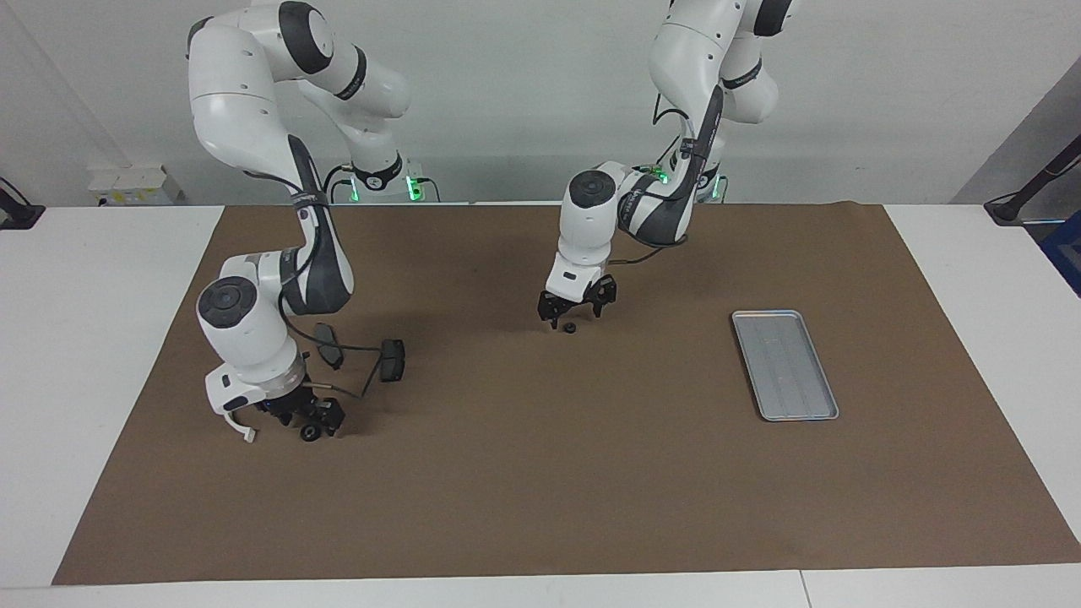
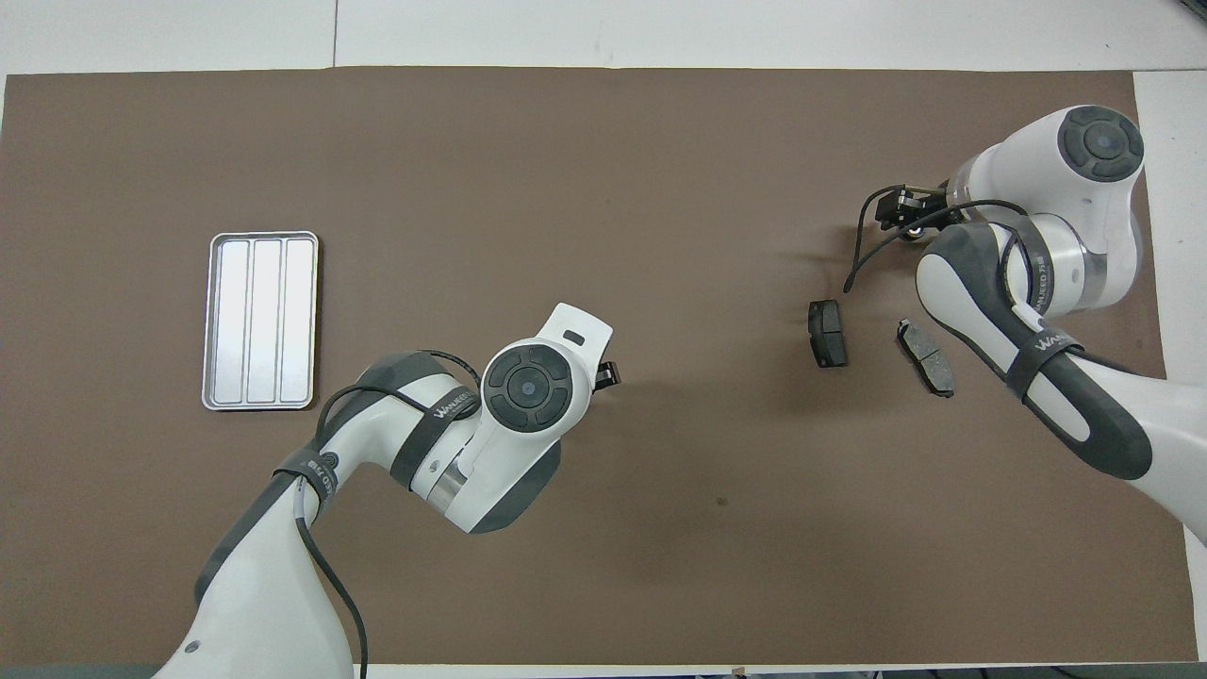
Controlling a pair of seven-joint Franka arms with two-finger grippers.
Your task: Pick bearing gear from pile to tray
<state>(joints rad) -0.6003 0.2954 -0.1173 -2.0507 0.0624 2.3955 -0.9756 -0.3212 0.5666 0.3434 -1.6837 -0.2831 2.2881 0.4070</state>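
A black round bearing gear lies on the brown mat at the right arm's end, beside the white half-ring of the pile. My right gripper is down at the mat, its fingers apart on either side of that gear; from overhead the right gripper pokes out from under its wrist. My left gripper stands open low over a smaller black round piece at mid-table. In the overhead view that piece is hidden under the left gripper. The silver tray holds nothing.
Two dark brake pads lie nearer to the robots than the right gripper, also seen from overhead as pads. The right arm's cable droops over the mat between them.
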